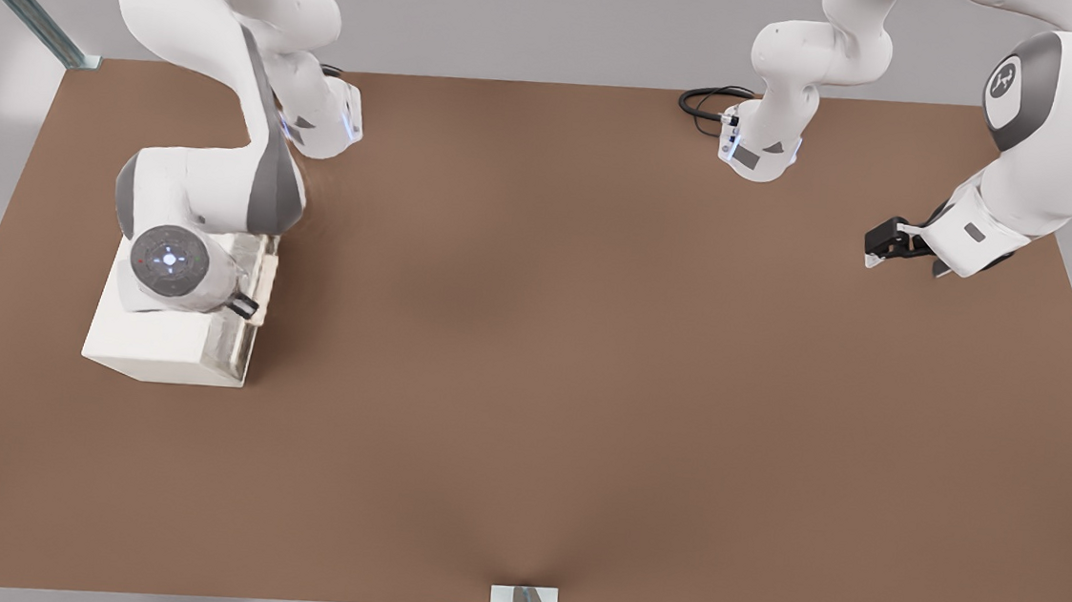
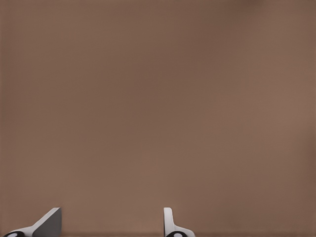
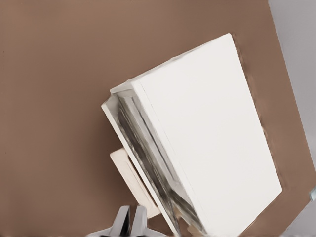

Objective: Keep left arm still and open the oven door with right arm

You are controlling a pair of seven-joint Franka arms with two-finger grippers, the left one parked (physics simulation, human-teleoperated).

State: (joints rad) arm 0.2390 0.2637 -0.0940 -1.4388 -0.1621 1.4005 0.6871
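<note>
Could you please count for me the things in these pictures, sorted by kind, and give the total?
Robot arms: 2; the right arm holds its gripper at the oven door; the left arm is apart.
Ovens: 1, the oven.
Tables: 1, the table.
Total: 4

lighting even and diffuse, moderately bright in all three views; no single source evident. flat brown tabletop (image 1: pixel 586 391) shows a soft darker patch near its centre and a faint darkening at the near edge, no hard-edged shadows. small cream-white boxy oven (image 1: pixel 164 348) reads bright, close to blown out on its plain top (image 3: pixel 207 143); narrow soft shadow beside it on the front view's right. white jointed right arm (image 1: pixel 210 189) above it has gentle shading, round joint cap lit. its black two-finger gripper (image 1: pixel 244 307) is small and soft-edged. greyish window of the oven door (image 3: pixel 148 158) looks smeared and streaky. left wrist view nearly uniform brown, slight vignetting at corners.
</note>
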